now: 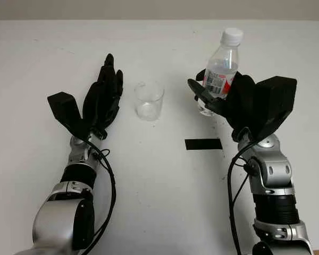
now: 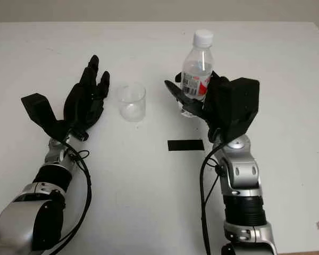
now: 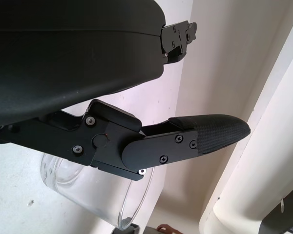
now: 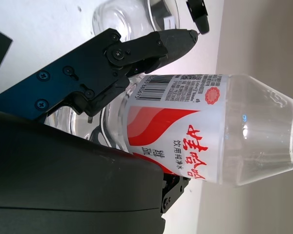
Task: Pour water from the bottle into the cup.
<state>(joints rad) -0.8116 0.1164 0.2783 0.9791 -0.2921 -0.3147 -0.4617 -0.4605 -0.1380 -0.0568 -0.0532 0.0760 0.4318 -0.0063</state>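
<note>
A clear plastic water bottle point(image 1: 221, 68) with a white cap and a red-and-white label is held up in the air over the right of the table. My right hand point(image 1: 217, 100) is shut around its lower half, one finger point(image 4: 136, 51) across the front of the label. Its base is clear of the table. A clear, empty-looking cup point(image 1: 149, 100) stands in the middle, to the left of the bottle. My left hand point(image 1: 107, 87) is open just left of the cup, apart from it; the cup's rim point(image 3: 88, 195) sits beside its finger point(image 3: 205, 134).
A small black rectangle of tape point(image 1: 203, 144) lies flat on the white table point(image 1: 159, 202), in front of the bottle. The table's far edge point(image 1: 149, 20) meets a pale wall.
</note>
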